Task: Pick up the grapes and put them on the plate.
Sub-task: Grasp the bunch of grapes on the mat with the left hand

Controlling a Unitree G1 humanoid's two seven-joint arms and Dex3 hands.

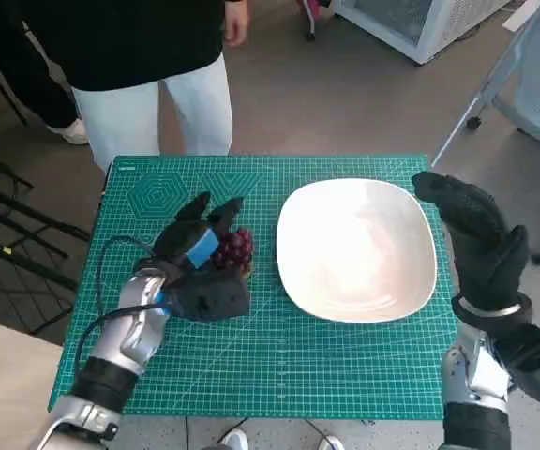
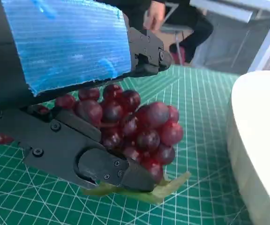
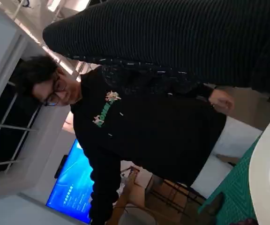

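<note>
A bunch of dark red grapes (image 1: 235, 248) lies on the green cutting mat (image 1: 279, 366), just left of the white plate (image 1: 411, 211). My left hand (image 1: 198, 265) is over the bunch, fingers stretched past it and thumb against its near side. In the left wrist view the grapes (image 2: 142, 126) sit between a straight upper finger (image 2: 146, 49) and the thumb (image 2: 102, 164), and their green leaf (image 2: 165, 190) touches the mat. My right hand (image 1: 476, 234) is raised at the plate's right edge, fingers apart, holding nothing. The plate (image 3: 268, 176) has nothing on it.
A person in a black top and white trousers (image 1: 148, 103) stands at the table's far edge, and the same person (image 3: 144, 126) fills the right wrist view. Black chair frames (image 1: 12, 234) stand left of the table, and a wheeled chair base (image 1: 495, 94) far right.
</note>
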